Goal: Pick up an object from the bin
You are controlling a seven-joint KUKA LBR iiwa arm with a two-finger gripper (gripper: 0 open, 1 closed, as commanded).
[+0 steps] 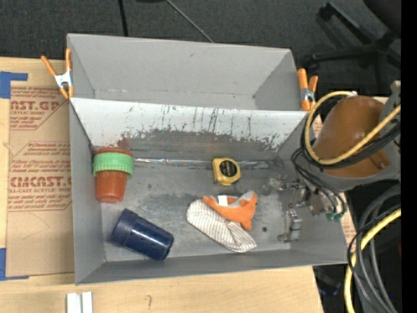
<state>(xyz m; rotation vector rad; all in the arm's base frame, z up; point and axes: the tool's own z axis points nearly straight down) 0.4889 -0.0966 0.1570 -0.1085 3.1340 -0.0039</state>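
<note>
1. Fingers (288, 230) of the gripper (285, 210) look parted, fairly wide, with nothing between them. They hang low just to the right of the striped cloth (215, 227) and do not touch it.
2. That cloth lies crumpled on the floor of the bin (195, 119) with an orange piece (236, 208) on top. It is the nearest thing to pick.
3. To do this well, I would move the gripper over the cloth's highest fold, keep the jaws spread, and descend straight so the fold sits between them.
4. Left of the cloth lies a blue cup (141, 235). Behind the cloth, toward the back wall, sits a yellow tape measure (226, 170).
</note>
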